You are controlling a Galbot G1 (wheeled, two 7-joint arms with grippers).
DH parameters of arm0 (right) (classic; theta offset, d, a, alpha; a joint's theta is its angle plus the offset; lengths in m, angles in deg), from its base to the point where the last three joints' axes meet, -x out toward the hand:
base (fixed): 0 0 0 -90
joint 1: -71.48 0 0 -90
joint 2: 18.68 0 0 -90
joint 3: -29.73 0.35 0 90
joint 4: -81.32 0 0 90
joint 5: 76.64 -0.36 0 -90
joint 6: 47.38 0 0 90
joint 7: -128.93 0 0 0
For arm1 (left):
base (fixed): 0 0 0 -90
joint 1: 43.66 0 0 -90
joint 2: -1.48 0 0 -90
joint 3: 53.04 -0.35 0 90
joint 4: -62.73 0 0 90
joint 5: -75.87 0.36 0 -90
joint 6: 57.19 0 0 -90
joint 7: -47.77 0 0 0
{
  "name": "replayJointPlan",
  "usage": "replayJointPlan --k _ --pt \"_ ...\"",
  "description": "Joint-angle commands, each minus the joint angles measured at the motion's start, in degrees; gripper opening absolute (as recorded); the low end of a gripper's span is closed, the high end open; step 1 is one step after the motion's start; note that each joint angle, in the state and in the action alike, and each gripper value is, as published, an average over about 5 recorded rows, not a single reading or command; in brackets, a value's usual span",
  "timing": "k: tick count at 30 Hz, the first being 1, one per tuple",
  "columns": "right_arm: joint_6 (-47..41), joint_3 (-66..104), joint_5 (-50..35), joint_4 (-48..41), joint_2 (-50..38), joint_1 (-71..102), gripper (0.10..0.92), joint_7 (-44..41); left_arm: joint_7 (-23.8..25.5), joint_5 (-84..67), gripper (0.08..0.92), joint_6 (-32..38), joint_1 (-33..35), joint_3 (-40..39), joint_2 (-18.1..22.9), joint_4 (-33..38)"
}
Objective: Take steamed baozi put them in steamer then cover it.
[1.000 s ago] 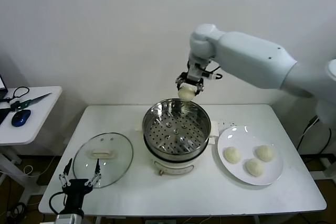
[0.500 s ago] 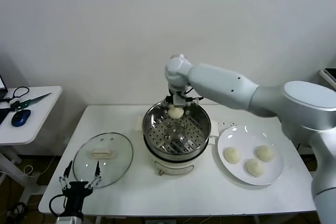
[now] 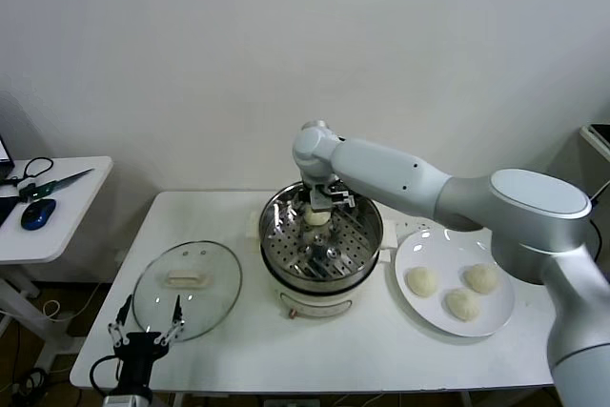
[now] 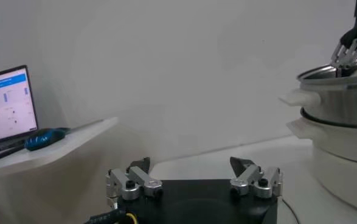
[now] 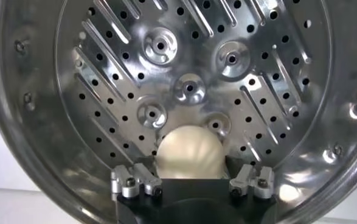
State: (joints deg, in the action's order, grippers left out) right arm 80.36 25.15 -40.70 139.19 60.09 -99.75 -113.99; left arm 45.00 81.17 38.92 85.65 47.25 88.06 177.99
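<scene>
The steamer (image 3: pixel 367 247) stands mid-table, a shiny steel pot on a white base. My right gripper (image 3: pixel 317 213) reaches down inside it near the far wall, open around one cream-white baozi (image 3: pixel 315 218). In the right wrist view that baozi (image 5: pixel 189 151) sits between the right gripper's (image 5: pixel 191 161) fingers, resting on the perforated floor (image 5: pixel 190 85). Three more baozi (image 3: pixel 462 304) lie on the white plate (image 3: pixel 419 247) to the right. The glass cover (image 3: pixel 217 285) lies flat on the table to the left. My left gripper (image 3: pixel 145 331) waits open at the table's front-left edge, holding nothing.
A small side table (image 3: pixel 52 216) at the far left carries a blue mouse (image 3: pixel 34 213) and scissors. The left wrist view shows a laptop (image 4: pixel 6 106) there and the steamer's side (image 4: pixel 342 103).
My right arm has carried the baozi from above the steamer's far rim down into the basket. The left gripper has stayed put.
</scene>
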Motion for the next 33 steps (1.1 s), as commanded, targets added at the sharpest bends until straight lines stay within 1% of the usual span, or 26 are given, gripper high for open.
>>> replayJointPlan --k 1,6,11,13,16,17,19,22,25,27,33 --pt "-0.2 0.7 -0.1 0.8 -0.1 0.2 0.822 -0.7 0.0 0.2 0.823 -0.1 0.0 -0.1 0.1 0.1" --pt "-1.2 1.7 -5.2 5.9 -3.7 -3.0 0.823 -2.2 -0.1 0.6 0.823 -0.2 0.1 -0.4 0.1 0.7" --pt "-5.7 -0.9 -15.8 12.4 -12.0 -9.9 0.823 -3.2 -0.1 0.7 0.823 -0.3 0.6 -0.4 0.0 1.5" --pt "-11.3 -5.4 -21.3 15.2 -16.5 -14.1 0.823 0.4 -0.1 0.9 0.823 -0.3 0.9 -0.5 -0.1 1.9" --pt "-23.8 -15.1 -35.8 18.8 -23.1 -21.2 0.823 7.0 -0.1 1.0 0.823 -0.3 1.1 -0.7 -0.1 2.4" --pt "-27.9 -17.5 -41.4 19.6 -25.0 -22.9 0.823 7.7 -0.1 1.1 0.823 -0.4 1.1 -0.7 -0.1 2.6" --pt "-34.7 -19.3 -50.8 20.2 -28.7 -25.0 0.823 5.9 -0.2 1.1 0.823 -0.5 1.1 -0.9 0.1 2.9" --pt "-42.0 -19.6 -58.3 19.7 -33.6 -25.0 0.823 2.2 -0.2 1.2 0.823 -0.6 0.9 -1.3 0.4 3.2" --pt "-46.0 -19.5 -61.9 19.0 -38.3 -23.1 0.823 1.1 -0.2 1.3 0.823 -0.6 0.9 -1.5 0.4 3.3" --pt "-47.3 -19.3 -62.7 18.9 -40.8 -21.3 0.823 1.3 -0.2 1.3 0.823 -0.6 1.0 -1.4 0.3 3.3" --pt "-49.3 -17.1 -60.0 19.1 -45.9 -12.7 0.823 2.5 -0.1 0.9 0.823 -0.2 1.3 -1.1 0.0 3.1"
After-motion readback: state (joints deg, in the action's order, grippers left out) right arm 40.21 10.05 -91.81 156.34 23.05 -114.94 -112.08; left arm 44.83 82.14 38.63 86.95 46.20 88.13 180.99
